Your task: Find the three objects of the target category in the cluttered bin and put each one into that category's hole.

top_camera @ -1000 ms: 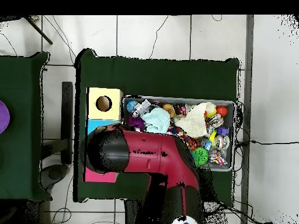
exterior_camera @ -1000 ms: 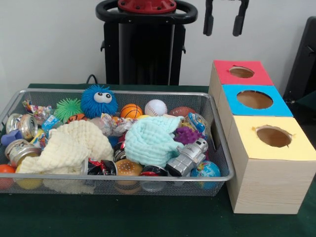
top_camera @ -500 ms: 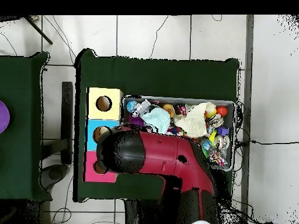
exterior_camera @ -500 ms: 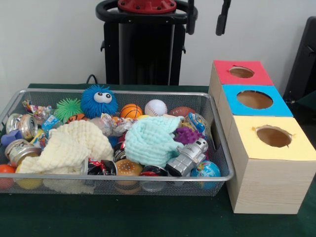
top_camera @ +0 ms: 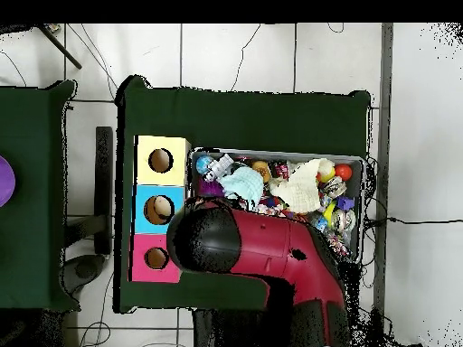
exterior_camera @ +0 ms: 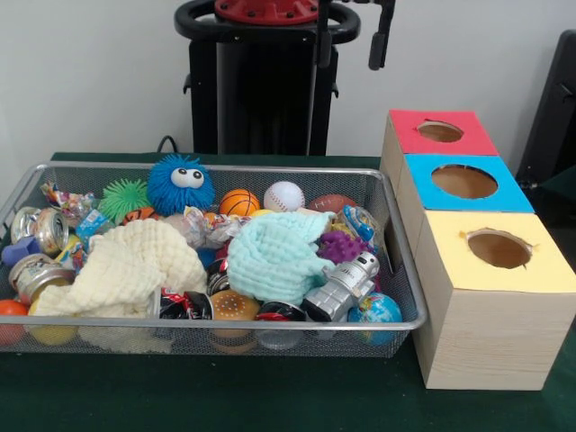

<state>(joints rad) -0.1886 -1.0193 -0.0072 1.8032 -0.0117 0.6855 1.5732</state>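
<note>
While the gripper [exterior_camera: 353, 40] hangs empty with fingers apart above the bin [exterior_camera: 400, 270], descend squarely over one exposed target, avoiding the cloths [exterior_camera: 274, 256].

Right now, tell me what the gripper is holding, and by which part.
Nothing: the gripper hangs open and empty, high above the bin.

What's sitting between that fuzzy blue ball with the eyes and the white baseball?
An orange basketball lies between the fuzzy blue ball and the white baseball, along the far side of the wire bin. The front view shows it; in the overhead view the arm covers that spot.
</note>
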